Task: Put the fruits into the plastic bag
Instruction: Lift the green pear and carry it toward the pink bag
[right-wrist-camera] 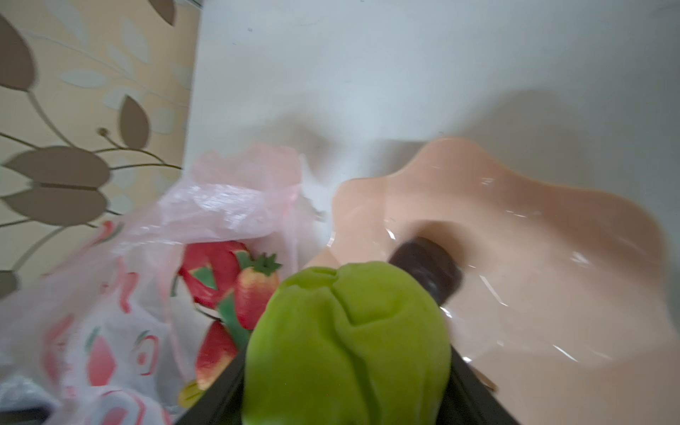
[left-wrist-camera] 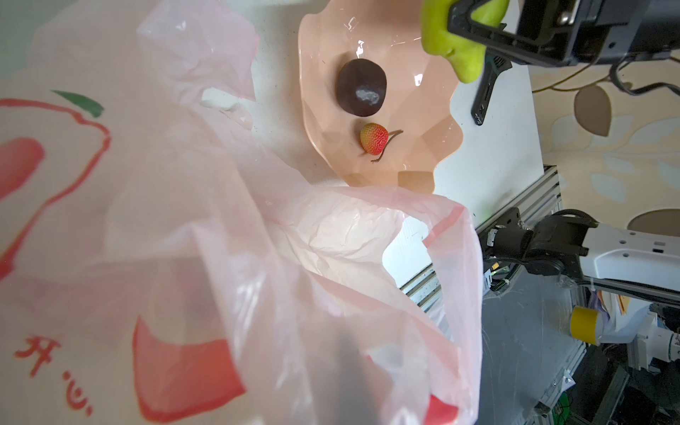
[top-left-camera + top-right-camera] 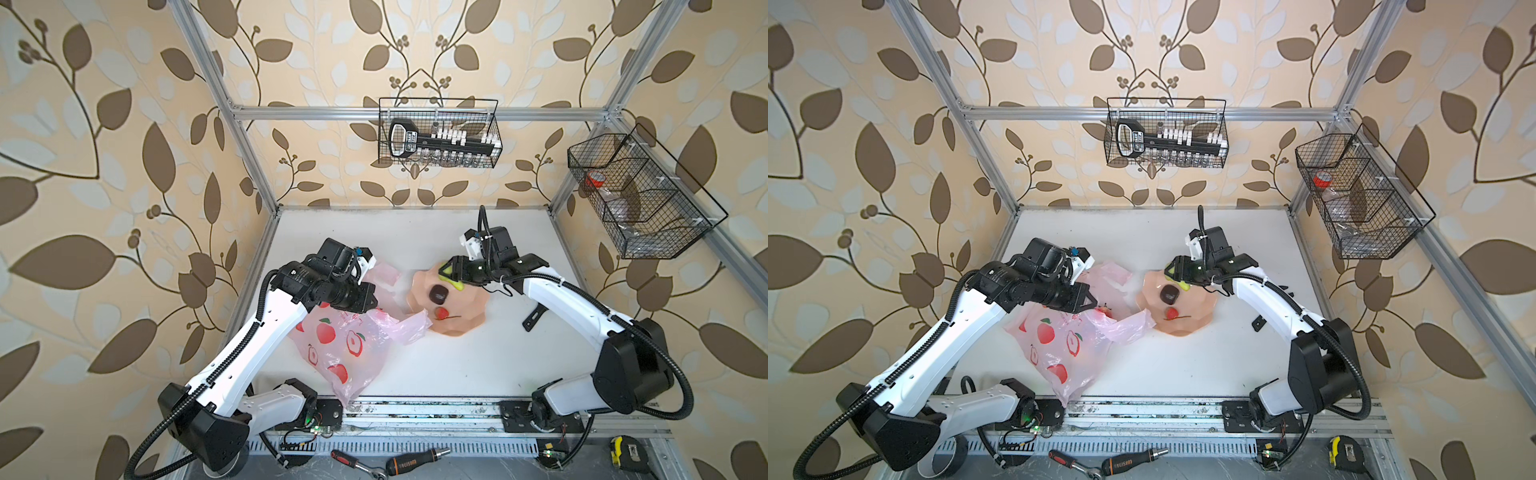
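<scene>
While right jaws grip green fruit [image 1: 346,342] over bowl's [image 3: 465,322] far rim, note plastic bag [image 3: 345,345] mouth lies to their left in both top views, just beside bowl. Carry green fruit that way and you pass over plum [image 3: 437,294]. Left jaws shut, apparently pinching bag film.

— Anything to read here?
— Red characters 开心 printed on the plastic bag [image 2: 176,206], seen from the left wrist.
— And the screwdriver [image 3: 411,461]?
— Orange lettering on its handle, too blurred. Same for the white label on the black holder [image 3: 402,139].
</scene>
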Tool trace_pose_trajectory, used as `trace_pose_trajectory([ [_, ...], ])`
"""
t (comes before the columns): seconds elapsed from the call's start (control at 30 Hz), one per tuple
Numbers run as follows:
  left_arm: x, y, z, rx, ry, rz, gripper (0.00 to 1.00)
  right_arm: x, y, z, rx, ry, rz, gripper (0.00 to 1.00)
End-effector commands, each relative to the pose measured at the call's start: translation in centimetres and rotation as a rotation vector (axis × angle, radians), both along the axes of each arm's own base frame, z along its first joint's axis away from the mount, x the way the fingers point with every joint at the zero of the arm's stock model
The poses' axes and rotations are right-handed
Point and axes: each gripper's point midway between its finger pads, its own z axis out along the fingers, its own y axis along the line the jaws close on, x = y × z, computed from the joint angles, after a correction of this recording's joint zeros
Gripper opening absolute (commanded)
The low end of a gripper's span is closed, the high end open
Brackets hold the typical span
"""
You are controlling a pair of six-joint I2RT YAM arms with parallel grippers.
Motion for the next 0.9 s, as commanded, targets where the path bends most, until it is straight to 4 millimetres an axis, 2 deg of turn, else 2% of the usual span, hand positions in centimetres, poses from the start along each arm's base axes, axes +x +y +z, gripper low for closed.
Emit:
trace_pose_trajectory([
  [0.0, 0.1, 0.0, 1.5, -0.017, -0.044, -0.013, 0.00, 0.7, 4.0, 3.5, 0.262, 0.020, 0.080, 0.49],
  [0.13, 0.1, 0.0, 1.6, -0.018, -0.047, -0.012, 0.00, 1.2, 5.3, 3.7, 0.321, 0.051, 0.095, 0.49],
  [0.27, 0.1, 0.0, 1.6, -0.019, -0.048, -0.010, 0.00, 1.1, 6.8, 3.0, 0.357, 0.098, 0.120, 0.49],
  [0.5, 0.2, -0.1, 1.7, -0.023, -0.050, -0.010, 0.00, 0.2, 11.2, 2.5, 0.430, 0.161, 0.173, 0.48],
  [0.67, 0.6, 0.0, 2.0, -0.014, -0.065, -0.003, 0.00, -1.9, 15.3, 1.8, 0.458, 0.210, 0.238, 0.48],
  [0.87, 1.1, 0.1, 2.3, -0.005, -0.081, 0.003, 0.00, -5.9, 19.9, 0.5, 0.464, 0.275, 0.328, 0.47],
])
